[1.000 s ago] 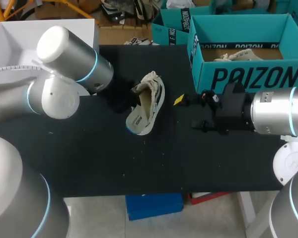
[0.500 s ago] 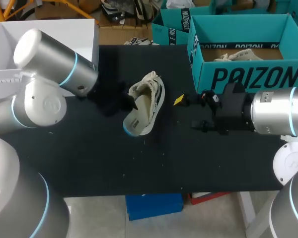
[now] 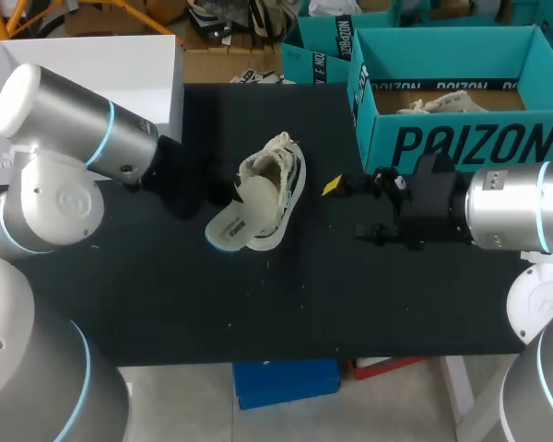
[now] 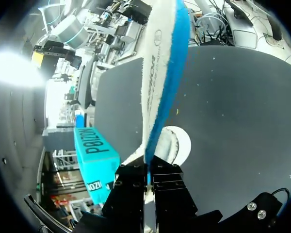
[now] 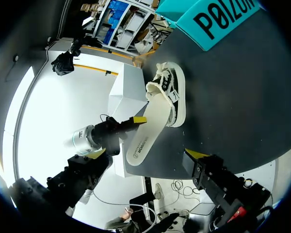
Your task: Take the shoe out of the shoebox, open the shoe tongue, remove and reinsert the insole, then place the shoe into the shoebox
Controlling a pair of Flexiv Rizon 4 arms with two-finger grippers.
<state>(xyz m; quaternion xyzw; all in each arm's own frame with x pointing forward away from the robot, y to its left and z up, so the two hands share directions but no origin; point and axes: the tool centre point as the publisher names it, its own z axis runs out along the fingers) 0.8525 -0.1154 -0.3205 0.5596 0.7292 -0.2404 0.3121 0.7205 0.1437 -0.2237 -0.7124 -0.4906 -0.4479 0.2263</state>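
The left claw (image 4: 148, 175) is clamped narrow on the side edge of the insole (image 3: 232, 219), which slants from the opening of the shoe (image 3: 284, 173) out over the black worktop (image 3: 304, 295). The right claw (image 3: 346, 210) hangs wide apart and holds nothing, just beside the shoe, in front of the teal shoebox (image 3: 461, 140). The shoe sits mid-worktop, away from the edges, with bare surface toward the near edge
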